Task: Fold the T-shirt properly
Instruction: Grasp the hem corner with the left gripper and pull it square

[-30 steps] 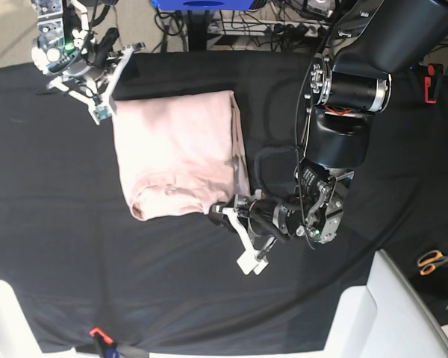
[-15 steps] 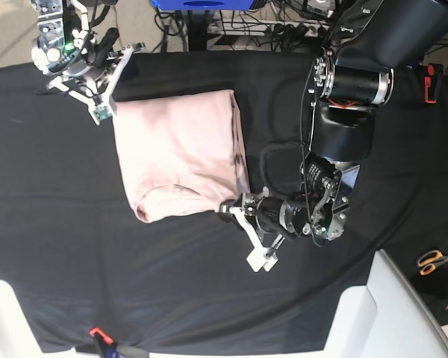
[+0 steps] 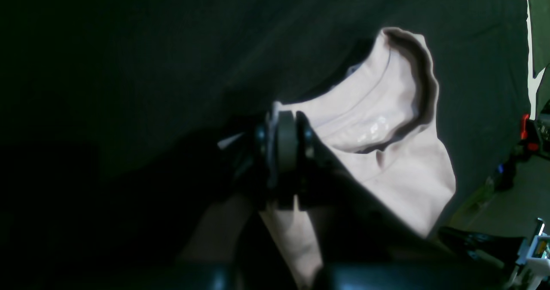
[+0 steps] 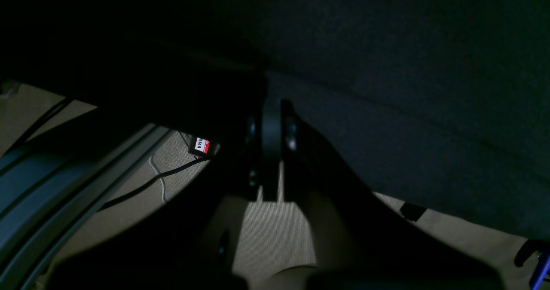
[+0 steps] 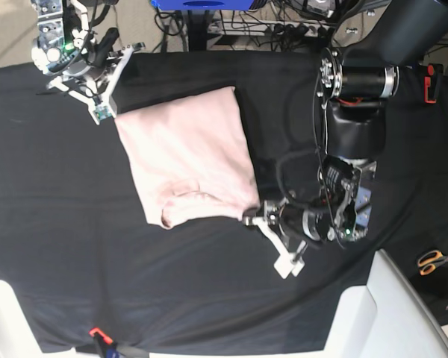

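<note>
We see the T-shirt [image 5: 188,162] as a soft, thin, pale pink slab of cotton, folded into a rough rectangle with a curved, rumpled opening at its lower edge. It lies on the black cloth [image 5: 52,224] that covers the tabletop, toward the upper middle. The cloth is matte and lightly creased.

The left end effector [image 5: 255,215] has its fingers pressed together on the shirt's lower corner nearest that arm, and in the left wrist view pink fabric [image 3: 386,122] spills to both sides of the closed black fingers [image 3: 285,152]. The right end effector [image 5: 103,112] hovers above the tabletop's edge, clear of the shirt, fingers together; its own camera shows only dark cloth and beige floor [image 4: 266,238].

Beyond the tabletop the base view shows cables and a blue frame [image 5: 201,4] at the top, and orange-handled scissors [image 5: 435,260] at the right edge. The left wrist view best reveals the ribbed hem curling open.
</note>
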Tool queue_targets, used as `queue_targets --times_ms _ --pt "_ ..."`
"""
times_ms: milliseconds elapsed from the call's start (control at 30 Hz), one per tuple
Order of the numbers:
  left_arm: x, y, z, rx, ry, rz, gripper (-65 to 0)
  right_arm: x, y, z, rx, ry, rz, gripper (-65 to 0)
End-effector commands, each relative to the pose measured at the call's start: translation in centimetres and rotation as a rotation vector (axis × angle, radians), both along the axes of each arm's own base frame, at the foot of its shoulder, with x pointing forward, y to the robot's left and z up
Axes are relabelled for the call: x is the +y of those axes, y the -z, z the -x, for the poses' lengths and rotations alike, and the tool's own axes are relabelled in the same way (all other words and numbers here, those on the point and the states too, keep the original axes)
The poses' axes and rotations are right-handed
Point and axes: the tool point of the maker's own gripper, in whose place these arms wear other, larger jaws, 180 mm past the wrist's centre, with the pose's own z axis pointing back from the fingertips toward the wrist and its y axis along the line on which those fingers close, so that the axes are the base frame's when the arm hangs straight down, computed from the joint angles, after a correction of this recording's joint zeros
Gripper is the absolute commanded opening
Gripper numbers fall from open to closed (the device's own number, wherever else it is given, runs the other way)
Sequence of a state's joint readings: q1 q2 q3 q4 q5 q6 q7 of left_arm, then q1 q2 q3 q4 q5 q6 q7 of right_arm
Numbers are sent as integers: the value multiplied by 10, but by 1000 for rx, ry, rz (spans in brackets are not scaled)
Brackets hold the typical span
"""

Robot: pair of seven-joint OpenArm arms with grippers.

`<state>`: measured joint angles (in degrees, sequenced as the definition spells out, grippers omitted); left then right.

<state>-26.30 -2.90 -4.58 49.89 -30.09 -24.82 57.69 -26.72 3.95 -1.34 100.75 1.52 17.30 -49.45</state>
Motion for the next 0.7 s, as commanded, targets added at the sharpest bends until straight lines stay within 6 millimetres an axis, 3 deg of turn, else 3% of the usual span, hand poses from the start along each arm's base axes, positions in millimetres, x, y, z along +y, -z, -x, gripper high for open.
queue_targets --times_ms 0,367,567,667 --pt "0 -19 -16 -63 -7 14 -650 1 -4 -4 -21 1 -8 -650" --pt "6 -19 -19 -105 -36 13 -650 11 -5 -5 -24 10 -33 -650" --pt "-19 -16 -14 -138 63 -23 -650 11 -5 -5 -24 10 -33 -650" --pt "-22 -16 -14 -142 64 -17 -650 11 -4 -4 -22 10 -33 -650"
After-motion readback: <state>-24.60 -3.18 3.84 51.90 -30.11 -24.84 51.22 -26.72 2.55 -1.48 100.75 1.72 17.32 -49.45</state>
